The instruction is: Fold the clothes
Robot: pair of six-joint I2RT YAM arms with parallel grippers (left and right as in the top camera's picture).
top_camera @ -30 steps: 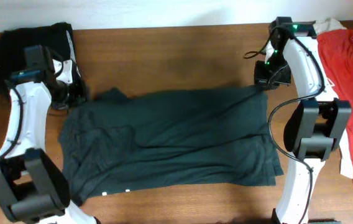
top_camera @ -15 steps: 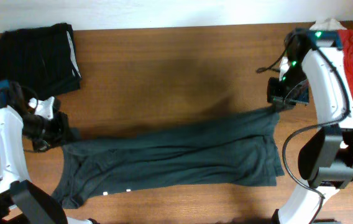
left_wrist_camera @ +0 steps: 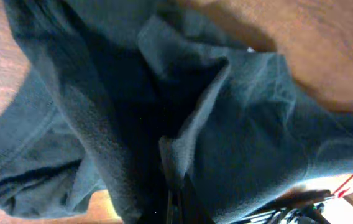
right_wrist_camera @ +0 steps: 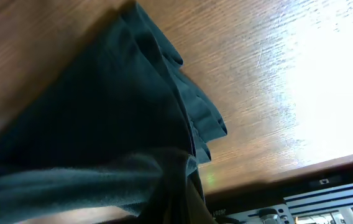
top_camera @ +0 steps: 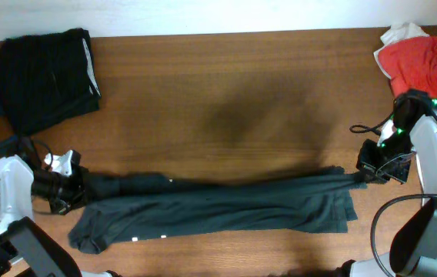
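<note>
I am clamping my left jaws, at the end of my white left arm point(top_camera: 7, 181), tight on one bunched end of the dark grey-green soft-cloth T-shirt point(top_camera: 218, 206), and my right jaws, on the white right arm point(top_camera: 434, 154), are pinching its opposite end just as firmly. Between the two, the shirt is lying as a long, narrow, rumpled band along the near side of the brown wooden surface point(top_camera: 226, 100), running with lengthwise creases. Its left end is spreading into a loose rounded flap, and its right end is stacking into layered hems. Through my left wrist camera the cloth point(left_wrist_camera: 257, 112) is looking matte and faintly fuzzy, gathering into deep soft folds that are converging where I am gripping. Through my right wrist camera the fabric point(right_wrist_camera: 102, 124) is draping in smooth overlapping layers over glossy, fine-grained wood point(right_wrist_camera: 238, 74). A black folded garment point(top_camera: 41, 69) is sitting at the far left corner, well apart from the shirt, and a red crumpled garment point(top_camera: 418, 61) with a white edge is lying at the far right corner.
</note>
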